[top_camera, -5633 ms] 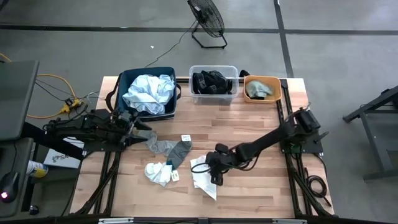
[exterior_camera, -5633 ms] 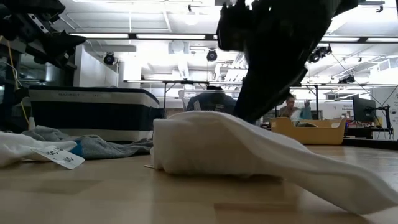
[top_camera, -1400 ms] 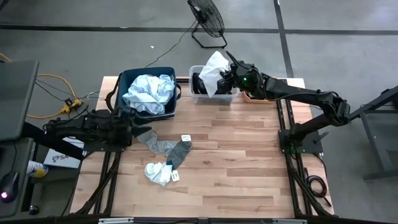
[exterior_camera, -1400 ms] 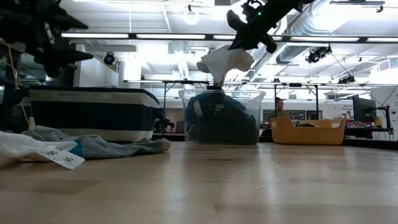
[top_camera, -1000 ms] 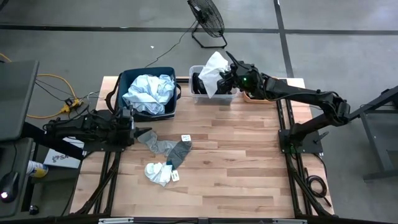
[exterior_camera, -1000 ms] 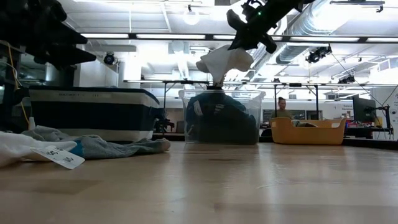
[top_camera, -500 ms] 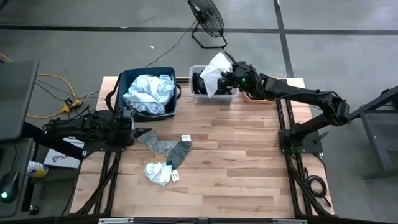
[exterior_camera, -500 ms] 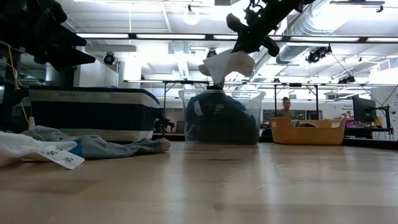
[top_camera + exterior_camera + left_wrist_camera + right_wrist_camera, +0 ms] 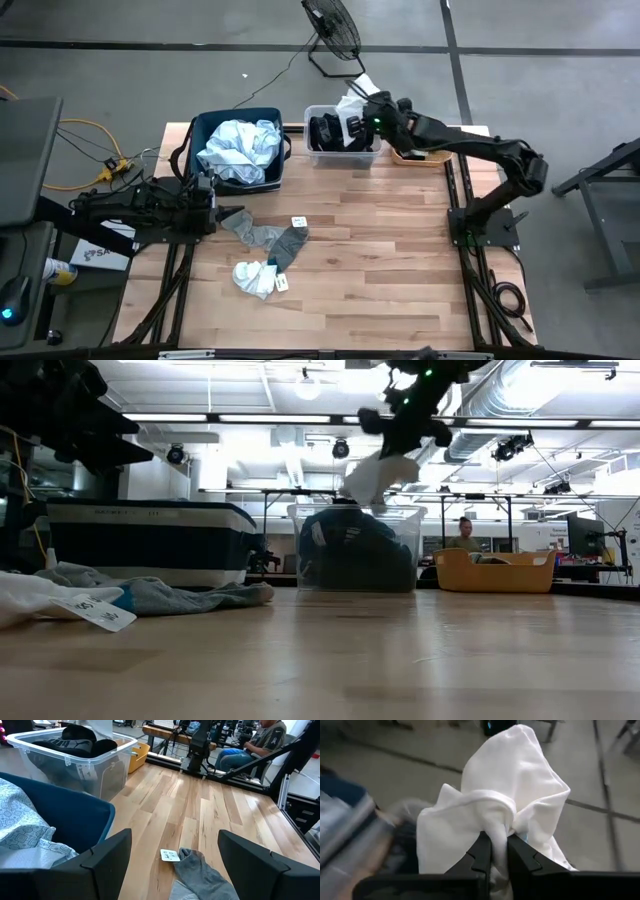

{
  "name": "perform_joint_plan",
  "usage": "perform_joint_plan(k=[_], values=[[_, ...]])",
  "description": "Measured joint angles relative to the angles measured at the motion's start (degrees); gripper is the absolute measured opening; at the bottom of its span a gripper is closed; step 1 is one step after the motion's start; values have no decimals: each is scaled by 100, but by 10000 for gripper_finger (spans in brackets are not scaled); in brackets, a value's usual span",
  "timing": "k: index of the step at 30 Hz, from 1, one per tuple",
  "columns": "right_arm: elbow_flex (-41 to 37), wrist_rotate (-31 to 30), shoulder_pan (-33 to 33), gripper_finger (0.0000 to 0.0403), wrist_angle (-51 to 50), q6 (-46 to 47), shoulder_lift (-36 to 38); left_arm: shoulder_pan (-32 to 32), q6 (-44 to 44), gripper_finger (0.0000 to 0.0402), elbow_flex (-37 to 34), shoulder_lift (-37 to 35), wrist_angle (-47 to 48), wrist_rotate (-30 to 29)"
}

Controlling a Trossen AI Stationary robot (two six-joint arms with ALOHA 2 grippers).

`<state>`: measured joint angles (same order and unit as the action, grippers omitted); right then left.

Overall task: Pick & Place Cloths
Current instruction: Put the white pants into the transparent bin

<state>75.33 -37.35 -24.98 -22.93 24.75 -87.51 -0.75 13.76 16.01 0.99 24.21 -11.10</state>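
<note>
My right gripper (image 9: 368,112) is shut on a white cloth (image 9: 354,92) high above the far side of the clear tub (image 9: 343,148), which holds black cloths (image 9: 333,130). In the low view the white cloth (image 9: 376,474) hangs over the tub (image 9: 355,550). My left gripper (image 9: 216,204) is open and well above the table's left part; its fingers stand apart above a grey sock (image 9: 200,875). Grey socks (image 9: 272,240) and a white sock (image 9: 254,277) lie flat on the table. A pale blue cloth (image 9: 238,148) fills the navy bin (image 9: 203,126). My right gripper pinches a gathered bunch of the white cloth (image 9: 502,820) between its two fingers (image 9: 482,852), several layers together. The cloth is lifted clear of the table and hangs slack below the gripper (image 9: 400,432). Whether its lower end (image 9: 352,492) touches the black cloths I cannot tell.
An orange tub (image 9: 420,143) with a pale piece in it stands right of the clear tub. A white tag (image 9: 298,221) lies by the grey socks. A floor fan (image 9: 333,30) stands beyond the far edge. Bare wood spreads over the table's near and right parts (image 9: 400,260).
My right gripper has gone toward the table's far edge and turned, after closing on the white cloth. The cloth has been lifted from the table with it and now hangs higher, over the clear tub's far side.
</note>
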Motion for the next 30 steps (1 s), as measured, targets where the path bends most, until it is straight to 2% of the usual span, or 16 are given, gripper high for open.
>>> perform_joint_plan(k=[5, 10, 18, 30], values=[[716, -82, -27, 27, -676, -415, -725, 0, 2, 290, 0, 0, 0, 1], [1245, 418, 13, 27, -1044, -413, -1349, 0, 2, 290, 0, 0, -2, -2], [1311, 1774, -64, 27, -1109, 516, -1887, 0, 2, 290, -1, 0, -2, -4], [1328, 2849, -601, 27, -1229, 1126, -2599, 0, 2, 290, -2, 0, -2, -12]])
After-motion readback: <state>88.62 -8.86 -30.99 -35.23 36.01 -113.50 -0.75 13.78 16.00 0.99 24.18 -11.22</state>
